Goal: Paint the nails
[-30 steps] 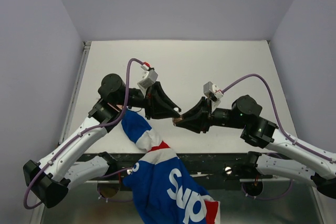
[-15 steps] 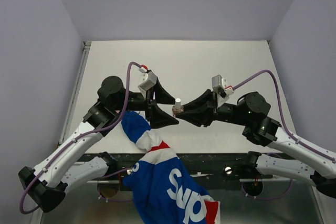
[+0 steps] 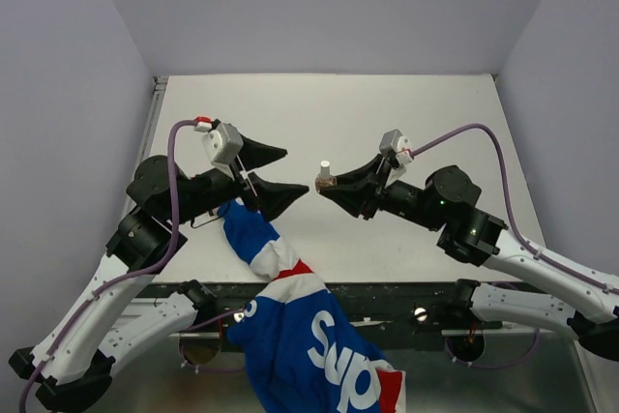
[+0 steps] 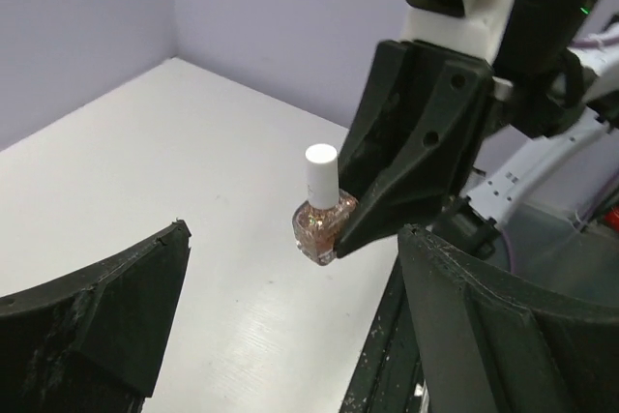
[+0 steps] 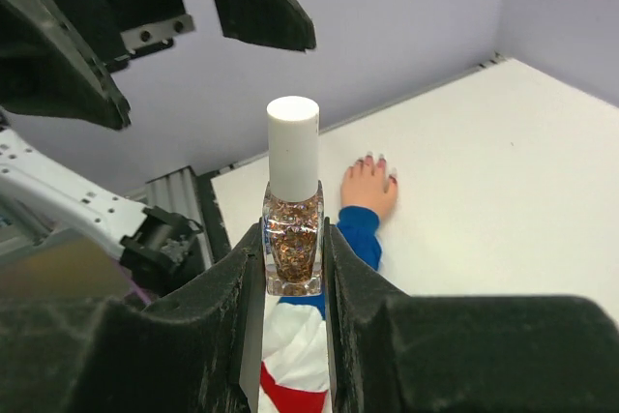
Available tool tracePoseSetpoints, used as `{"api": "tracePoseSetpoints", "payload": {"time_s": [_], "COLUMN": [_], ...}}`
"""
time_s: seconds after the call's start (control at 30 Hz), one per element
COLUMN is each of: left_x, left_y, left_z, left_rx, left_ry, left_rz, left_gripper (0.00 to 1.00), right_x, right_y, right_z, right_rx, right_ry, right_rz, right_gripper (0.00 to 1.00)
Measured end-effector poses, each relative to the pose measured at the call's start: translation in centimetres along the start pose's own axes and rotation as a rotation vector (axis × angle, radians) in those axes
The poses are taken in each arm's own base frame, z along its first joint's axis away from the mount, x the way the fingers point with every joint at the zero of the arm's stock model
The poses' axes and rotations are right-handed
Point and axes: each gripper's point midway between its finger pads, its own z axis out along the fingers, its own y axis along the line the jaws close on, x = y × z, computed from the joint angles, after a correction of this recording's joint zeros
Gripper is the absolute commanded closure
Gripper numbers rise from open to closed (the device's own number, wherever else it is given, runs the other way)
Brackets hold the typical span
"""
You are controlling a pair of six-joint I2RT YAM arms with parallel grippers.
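Now | left gripper (image 3: 297,169) wide, off the cap (image 5: 292,142) | right gripper (image 3: 327,188) clamping bottle (image 5: 292,244) upright | advice: centre on cap, grip squarely, twist.

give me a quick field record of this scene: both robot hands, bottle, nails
left hand: open, empty, facing the bottle, apart from it
right hand: shut on bottle
bottle: upright between the right fingers, glittery pinkish polish inside
cap: white, on the bottle
person's hand: flat on the table, palm down
nails: reddish tint
sleeve: blue, white and red
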Motion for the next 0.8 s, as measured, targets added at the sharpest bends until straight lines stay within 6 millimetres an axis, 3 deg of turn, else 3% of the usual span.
{"api": "tracePoseSetpoints", "payload": {"time_s": [0.13, 0.3, 0.4, 0.63, 0.8], "left_x": [0.2, 2.1, 2.8, 4.8, 4.9], "left_y": [2.8, 5.6, 6.5, 8.4, 8.6], "left_z": [0.9, 3.0, 3.8, 5.5, 6.4], "left_rx": [-0.154, -0.299, -0.354, -0.450, -0.469], "left_ry": [-0.011, 0.011, 0.015, 0.045, 0.052], "left_rz": [-0.084, -0.186, -0.215, -0.260, -0.266], "left_gripper": [0.05, 0.08, 0.11, 0.33, 0.37], "right_x": [1.9, 3.5, 4.0, 4.8, 4.8], "right_y": [-2.5, -5.0, -6.0, -7.2, -7.6], "right_z": [1.0, 1.5, 1.8, 1.9, 1.9], "right_rx": [0.117, 0.246, 0.296, 0.358, 0.380], "right_ry": [0.046, 0.081, 0.096, 0.110, 0.110], "right_rz": [0.008, 0.009, 0.008, 0.013, 0.011], "right_gripper": [0.99, 0.99, 0.99, 0.99, 0.99]}}
